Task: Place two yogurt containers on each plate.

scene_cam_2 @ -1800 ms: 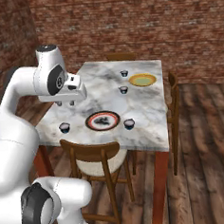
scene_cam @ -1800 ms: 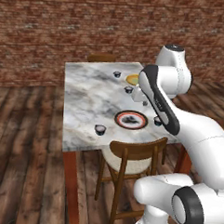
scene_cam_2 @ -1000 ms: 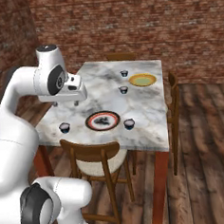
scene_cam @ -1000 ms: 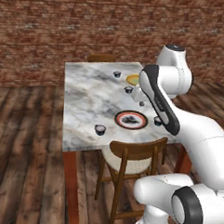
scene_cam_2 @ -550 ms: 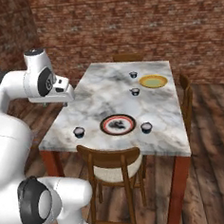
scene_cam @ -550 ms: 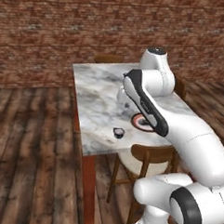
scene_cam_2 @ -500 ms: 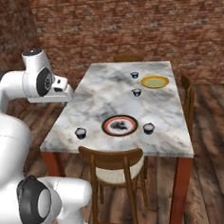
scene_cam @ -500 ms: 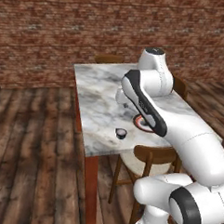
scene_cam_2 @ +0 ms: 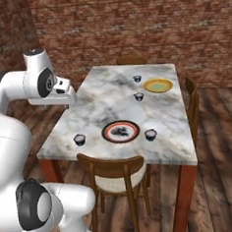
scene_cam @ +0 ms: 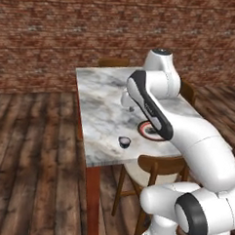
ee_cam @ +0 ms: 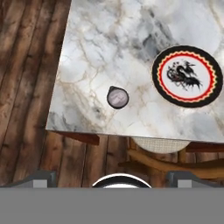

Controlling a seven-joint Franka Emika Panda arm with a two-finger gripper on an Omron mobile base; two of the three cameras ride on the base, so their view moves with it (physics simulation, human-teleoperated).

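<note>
Four yogurt containers stand on the marble table (scene_cam_2: 107, 101). One yogurt container (scene_cam_2: 80, 138) (scene_cam: 124, 142) (ee_cam: 117, 97) is near the front left corner. Another (scene_cam_2: 150, 134) sits right of the red-rimmed plate (scene_cam_2: 120, 131) (ee_cam: 184, 75). Two more (scene_cam_2: 138, 96) (scene_cam_2: 137, 79) stand left of the yellow-orange plate (scene_cam_2: 158, 85). Both plates hold nothing. My gripper (scene_cam_2: 70, 97) (ee_cam: 113, 178) hovers open and holding nothing, high over the table's left edge, looking down at the front-left container. In the left base view my arm hides part of the red-rimmed plate (scene_cam: 150, 132).
A wooden chair (scene_cam_2: 114, 173) (ee_cam: 166, 157) is tucked in at the table's front edge. More chairs stand at the far end (scene_cam_2: 130, 60) and the right side (scene_cam_2: 190, 99). A brick wall runs behind, with wooden floor all around.
The whole picture has shifted, so the base has driven and the table now lies further right. My hand has swung out over the table's left edge. Containers and plates have stayed put.
</note>
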